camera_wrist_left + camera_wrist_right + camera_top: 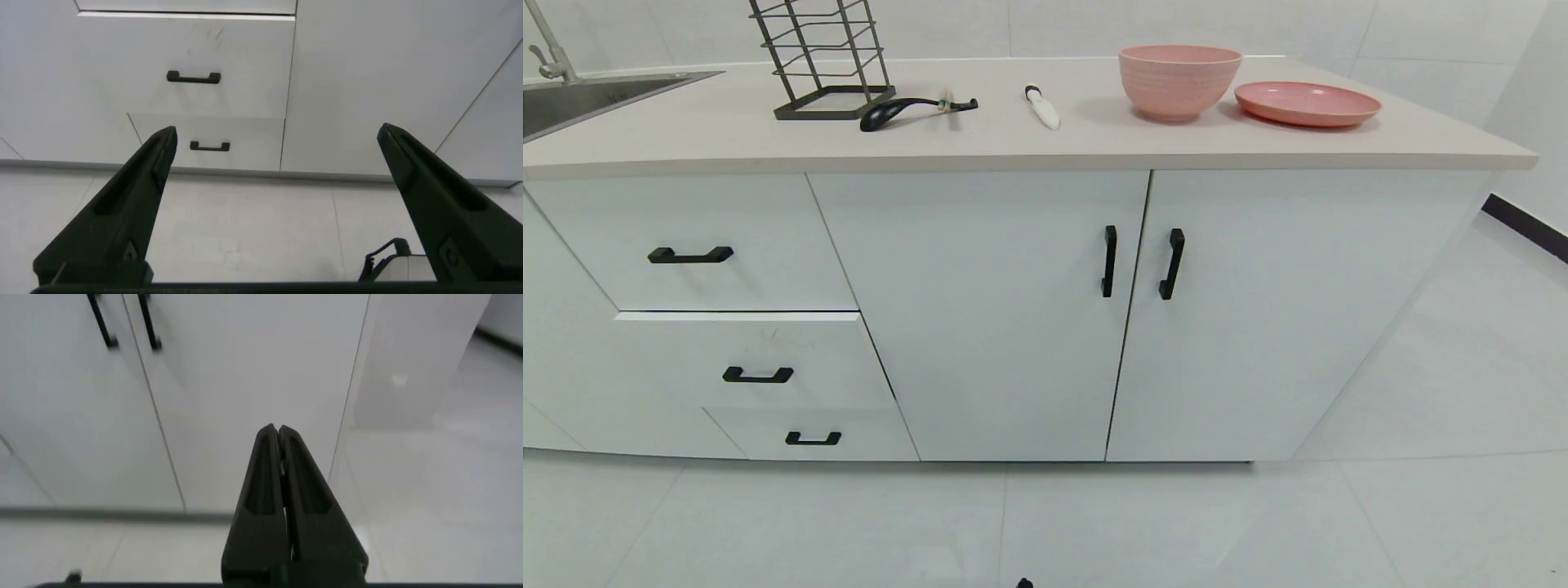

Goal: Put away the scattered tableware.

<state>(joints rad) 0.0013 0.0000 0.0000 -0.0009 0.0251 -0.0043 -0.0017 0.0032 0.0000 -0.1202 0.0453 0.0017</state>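
Note:
On the countertop (980, 147) stand a pink bowl (1179, 80) and, to its right, a flat pink plate (1307, 103). A black spoon (907, 111) lies beside a dark wire rack (825, 57), and a white utensil with a black tip (1043, 107) lies between the spoon and the bowl. My left gripper (278, 143) is open, held low in front of the lower drawers, nothing between its fingers. My right gripper (279, 441) is shut on nothing, low before the right cabinet door (245, 392).
A sink (580, 94) with a tap (547, 45) is set in the counter's far left. Below are three drawers with black handles (690, 255) and two cabinet doors with vertical handles (1141, 261). Pale tiled floor (1094, 523) stretches in front and to the right.

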